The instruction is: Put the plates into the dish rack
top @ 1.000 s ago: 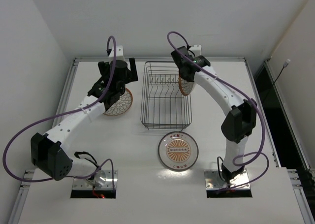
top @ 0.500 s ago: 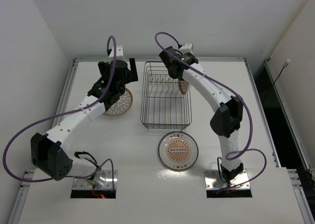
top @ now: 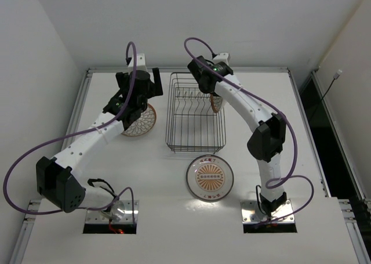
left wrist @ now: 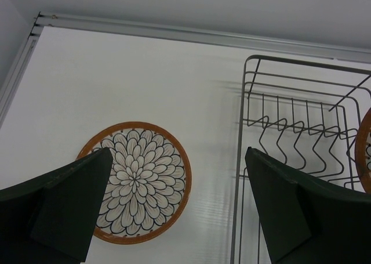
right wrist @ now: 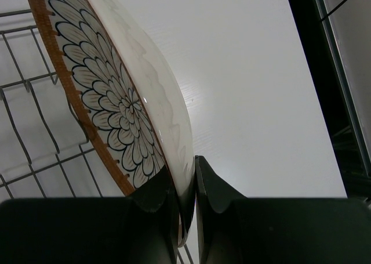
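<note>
The black wire dish rack (top: 195, 120) stands at the table's middle back; it also shows in the left wrist view (left wrist: 301, 136) and right wrist view (right wrist: 29, 130). My right gripper (top: 210, 89) is shut on the rim of a petal-patterned plate (right wrist: 116, 96), held on edge over the rack's right side (top: 217, 103). My left gripper (top: 141, 93) is open and empty, above a petal plate (left wrist: 139, 180) lying flat left of the rack (top: 142, 122). A sunburst plate (top: 210, 177) lies flat in front of the rack.
The table's back rail (left wrist: 174, 33) runs behind the rack. Purple cables (top: 35, 154) loop from both arms. A dark gap (top: 324, 119) lies past the table's right edge.
My right arm swung left, carrying the held plate from beside the rack's right edge to over its right side. The left arm has not moved.
</note>
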You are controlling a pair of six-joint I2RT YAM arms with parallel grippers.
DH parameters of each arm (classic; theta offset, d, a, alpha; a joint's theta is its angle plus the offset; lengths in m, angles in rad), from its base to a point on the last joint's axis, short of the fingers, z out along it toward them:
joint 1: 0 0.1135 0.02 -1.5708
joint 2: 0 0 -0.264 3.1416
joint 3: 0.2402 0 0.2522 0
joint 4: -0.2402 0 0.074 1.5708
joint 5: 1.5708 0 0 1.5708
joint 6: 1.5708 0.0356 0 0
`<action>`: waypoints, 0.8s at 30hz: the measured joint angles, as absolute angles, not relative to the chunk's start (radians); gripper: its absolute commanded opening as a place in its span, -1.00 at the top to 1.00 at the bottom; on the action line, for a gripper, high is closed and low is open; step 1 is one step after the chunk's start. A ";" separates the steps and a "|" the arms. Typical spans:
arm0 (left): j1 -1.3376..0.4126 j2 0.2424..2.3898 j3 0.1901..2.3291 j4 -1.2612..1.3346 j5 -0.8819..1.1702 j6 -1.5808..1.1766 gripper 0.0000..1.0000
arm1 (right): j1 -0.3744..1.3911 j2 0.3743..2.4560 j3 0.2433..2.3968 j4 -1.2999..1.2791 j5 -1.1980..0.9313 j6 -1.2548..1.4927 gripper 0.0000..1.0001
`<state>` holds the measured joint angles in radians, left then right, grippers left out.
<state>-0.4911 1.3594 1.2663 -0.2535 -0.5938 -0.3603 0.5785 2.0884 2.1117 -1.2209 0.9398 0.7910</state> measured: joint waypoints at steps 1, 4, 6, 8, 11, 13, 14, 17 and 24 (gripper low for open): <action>-0.491 1.359 1.267 -0.253 -0.594 -0.360 -1.00 | 0.579 2.088 2.112 -1.224 0.940 0.794 1.00; -0.491 1.359 1.267 -0.253 -0.594 -0.360 -1.00 | 0.579 2.088 2.112 -1.245 0.940 0.806 1.00; -0.491 1.359 1.267 -0.253 -0.591 -0.363 -1.00 | 0.579 2.088 2.114 -1.254 0.940 0.816 1.00; -0.491 1.359 1.267 -0.253 -0.590 -0.367 -1.00 | 0.579 2.088 2.119 -1.263 0.940 0.821 1.00; -0.491 1.359 1.267 -0.253 -0.588 -0.370 -1.00 | 0.579 2.088 2.128 -1.277 0.942 0.828 1.00; -0.491 1.359 1.267 -0.254 -0.584 -0.371 -1.00 | 0.579 2.088 2.131 -1.283 0.943 0.832 1.00; -0.491 1.359 1.267 -0.253 -0.583 -0.371 -1.00 | 0.579 2.088 2.133 -1.285 0.943 0.832 1.00; -0.491 1.359 1.267 -0.254 -0.581 -0.372 -1.00 | 0.579 2.090 2.147 -1.299 0.943 0.832 1.00; -0.491 1.359 1.267 -0.254 -0.579 -0.372 -1.00 | 0.579 2.117 2.168 -1.304 0.955 0.836 1.00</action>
<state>-0.4911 1.3594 1.2671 -0.2539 -0.5789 -0.3717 0.5789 2.1166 2.1681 -1.3037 0.9546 0.8364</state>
